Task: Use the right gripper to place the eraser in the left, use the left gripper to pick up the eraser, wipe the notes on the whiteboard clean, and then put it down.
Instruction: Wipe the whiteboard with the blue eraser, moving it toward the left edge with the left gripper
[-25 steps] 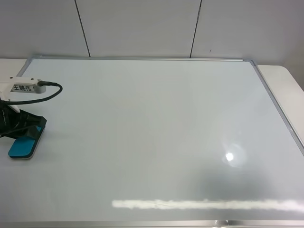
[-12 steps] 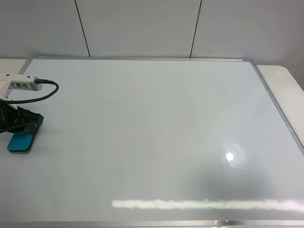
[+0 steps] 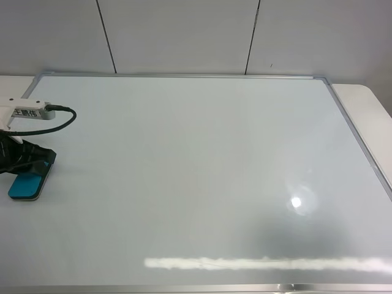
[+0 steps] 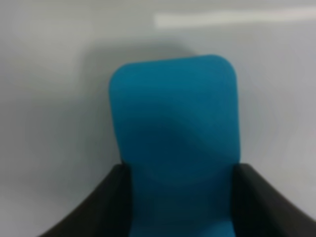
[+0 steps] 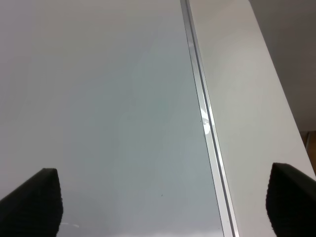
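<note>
Two black fingers of the left gripper clasp the blue eraser, a likely light, stiff block best held by its long sides, flat on the whiteboard, while the right gripper hangs spread and empty.

The high camera looks down at a slant over the whole whiteboard, with the wall behind it at the top. The left wrist camera sits very close above the eraser, blurred, sharing that spot at the board's left edge. The right wrist camera looks along the board's right frame and the bench.
</note>
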{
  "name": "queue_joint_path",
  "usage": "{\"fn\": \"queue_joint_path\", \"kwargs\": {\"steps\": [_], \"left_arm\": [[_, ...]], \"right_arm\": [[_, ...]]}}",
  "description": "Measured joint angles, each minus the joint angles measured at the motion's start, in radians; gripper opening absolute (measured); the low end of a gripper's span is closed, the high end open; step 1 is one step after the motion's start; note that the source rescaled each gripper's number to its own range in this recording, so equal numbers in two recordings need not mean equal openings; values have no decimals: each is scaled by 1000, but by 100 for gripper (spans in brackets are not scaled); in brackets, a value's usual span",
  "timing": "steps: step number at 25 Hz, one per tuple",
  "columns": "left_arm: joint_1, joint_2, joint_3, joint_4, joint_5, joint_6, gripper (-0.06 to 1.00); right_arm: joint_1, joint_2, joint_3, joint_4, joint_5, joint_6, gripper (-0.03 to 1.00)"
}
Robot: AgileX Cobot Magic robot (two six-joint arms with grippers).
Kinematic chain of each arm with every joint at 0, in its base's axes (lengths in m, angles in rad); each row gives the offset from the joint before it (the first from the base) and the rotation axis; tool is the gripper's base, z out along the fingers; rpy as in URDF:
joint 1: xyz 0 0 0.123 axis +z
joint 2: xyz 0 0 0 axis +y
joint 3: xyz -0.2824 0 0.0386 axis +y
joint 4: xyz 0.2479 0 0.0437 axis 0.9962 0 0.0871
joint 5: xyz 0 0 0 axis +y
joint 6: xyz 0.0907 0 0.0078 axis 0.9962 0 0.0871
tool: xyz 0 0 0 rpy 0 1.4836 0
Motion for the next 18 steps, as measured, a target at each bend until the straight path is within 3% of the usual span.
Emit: {"fn": "queue_joint_path", "kwargs": {"steps": [1, 3, 4, 5, 6, 10, 18], "left_arm": [[0, 0, 0, 0, 1, 2, 6], [0, 0, 0, 0, 1, 8, 40], [0, 0, 0, -1, 1, 13, 63], [0, 0, 0, -3, 1, 18, 79], [0, 0, 0, -3, 4, 24, 88], [0, 0, 0, -10, 21, 28, 98], [0, -23, 0, -11, 41, 28, 99]], "right_arm": [[0, 0, 0, 0, 0, 0, 81], [0, 0, 0, 0, 0, 0, 81], [0, 0, 0, 0, 0, 0, 81], [0, 0, 0, 0, 0, 0, 81], [0, 0, 0, 0, 0, 0, 81], [0, 0, 0, 0, 0, 0, 81], [0, 0, 0, 0, 0, 0, 81]]}}
